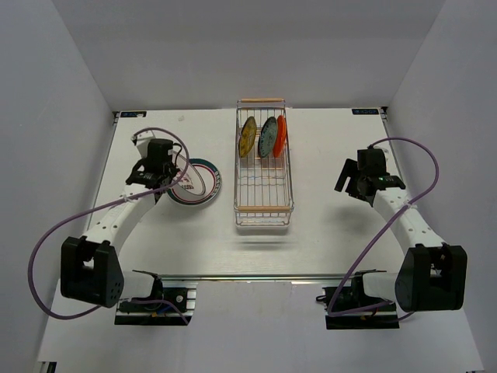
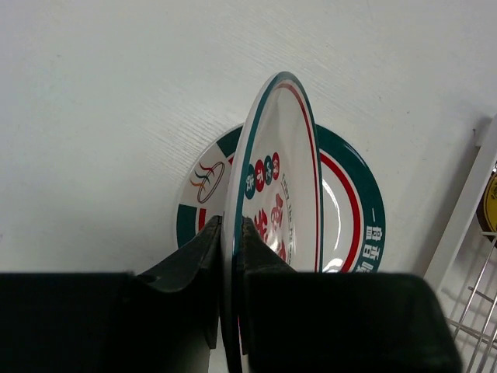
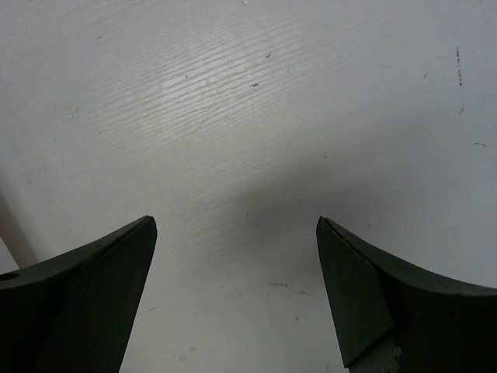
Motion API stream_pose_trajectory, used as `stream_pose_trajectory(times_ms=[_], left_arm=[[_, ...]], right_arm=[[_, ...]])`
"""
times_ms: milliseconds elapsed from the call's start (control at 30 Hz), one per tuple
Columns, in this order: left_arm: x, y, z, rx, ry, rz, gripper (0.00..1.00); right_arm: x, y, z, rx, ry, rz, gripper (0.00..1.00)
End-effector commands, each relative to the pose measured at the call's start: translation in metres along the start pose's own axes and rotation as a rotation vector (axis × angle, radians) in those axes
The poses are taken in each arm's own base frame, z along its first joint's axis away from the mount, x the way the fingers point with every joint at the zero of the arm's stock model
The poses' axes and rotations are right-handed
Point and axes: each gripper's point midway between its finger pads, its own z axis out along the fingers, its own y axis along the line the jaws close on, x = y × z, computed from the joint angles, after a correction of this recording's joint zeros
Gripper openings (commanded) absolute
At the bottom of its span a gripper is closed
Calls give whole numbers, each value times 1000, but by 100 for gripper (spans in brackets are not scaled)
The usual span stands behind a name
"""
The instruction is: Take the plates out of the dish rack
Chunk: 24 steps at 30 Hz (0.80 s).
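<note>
My left gripper (image 2: 233, 233) is shut on the rim of a white plate with red marks and a teal rim (image 2: 276, 179), held on edge above a matching plate (image 2: 349, 210) that lies flat on the table. Both show left of the dish rack in the top view, the held one in the left gripper (image 1: 172, 180) above the flat plate (image 1: 203, 183). The dish rack (image 1: 264, 203) stands mid-table with a yellow patterned plate (image 1: 248, 136), a teal plate (image 1: 268, 137) and an orange-red plate (image 1: 281, 134) upright at its far end. My right gripper (image 3: 237, 233) is open and empty over bare table, right of the rack (image 1: 353, 180).
The rack's wire corner (image 2: 474, 233) lies close to the right of the flat plate. White walls enclose the table on the left, back and right. Purple cables loop beside both arms.
</note>
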Motion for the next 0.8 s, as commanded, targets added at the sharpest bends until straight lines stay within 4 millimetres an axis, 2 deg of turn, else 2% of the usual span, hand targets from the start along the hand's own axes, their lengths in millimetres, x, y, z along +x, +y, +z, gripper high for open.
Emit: stream_pose_trajectory(times_ms=[0, 233, 333, 367, 567, 667, 767], left_arm=[[-28, -15, -15, 122, -98, -165, 0], [2, -3, -5, 143, -60, -191, 1], [14, -1, -3, 147, -40, -198, 10], [13, 2, -2, 147, -43, -204, 18], [35, 14, 0, 104, 6, -198, 34], [43, 20, 0, 82, 28, -197, 60], [49, 24, 3, 58, 45, -187, 69]], right_arm=[[-9, 2, -1, 5, -15, 21, 89], [-8, 3, -2, -5, -7, 23, 89], [-8, 3, -3, -7, -12, 25, 89], [-9, 3, -4, -9, -16, 26, 89], [-9, 3, -4, -10, -20, 27, 89], [-9, 3, -4, -10, -19, 27, 89], [-8, 4, -4, -11, -15, 25, 89]])
